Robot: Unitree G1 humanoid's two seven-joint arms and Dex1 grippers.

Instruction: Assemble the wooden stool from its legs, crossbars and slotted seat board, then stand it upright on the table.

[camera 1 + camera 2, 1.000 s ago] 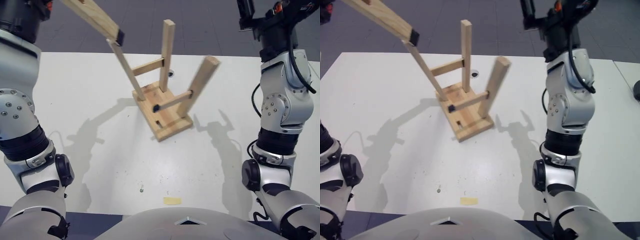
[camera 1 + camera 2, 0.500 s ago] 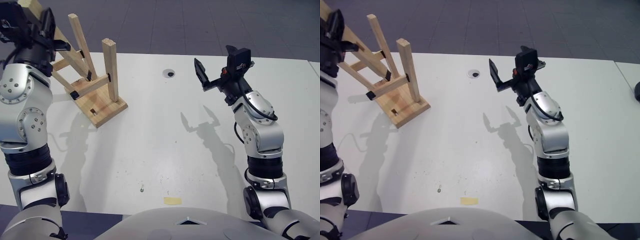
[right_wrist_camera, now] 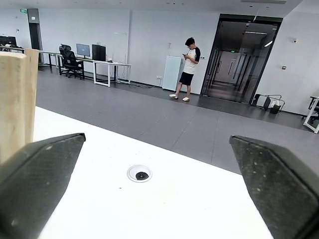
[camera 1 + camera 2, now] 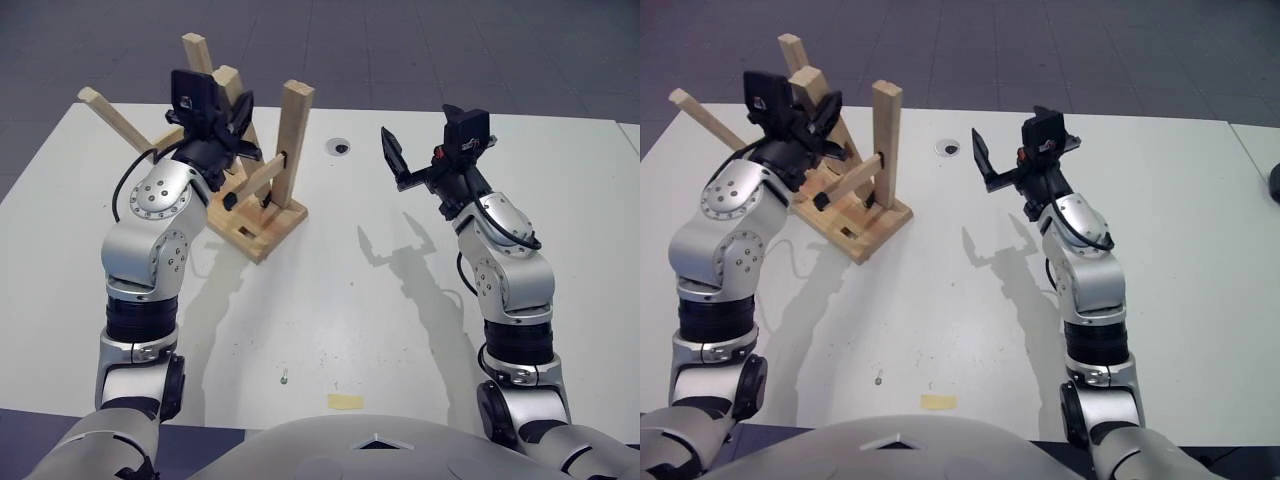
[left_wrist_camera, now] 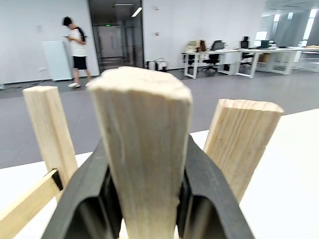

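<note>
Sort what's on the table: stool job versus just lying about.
Job:
stool, upside down
left gripper, shut on one leg
right gripper, open, holding nothing

Lying about:
tape scrap
small bit
cable hole, a fixture

The left gripper (image 5: 144,199) is clamped on the end of a stool leg (image 5: 142,144), whose pale, rough-cut end grain faces the camera with a black finger (image 5: 207,186) pressed against each side. A second leg (image 5: 47,129) and a third leg (image 5: 241,139) stand just beside it, one on either side (the second joined low down by a crossbar (image 5: 22,216)). The white table (image 5: 291,174) lies beyond, with a grey floor and office desks behind.
</note>
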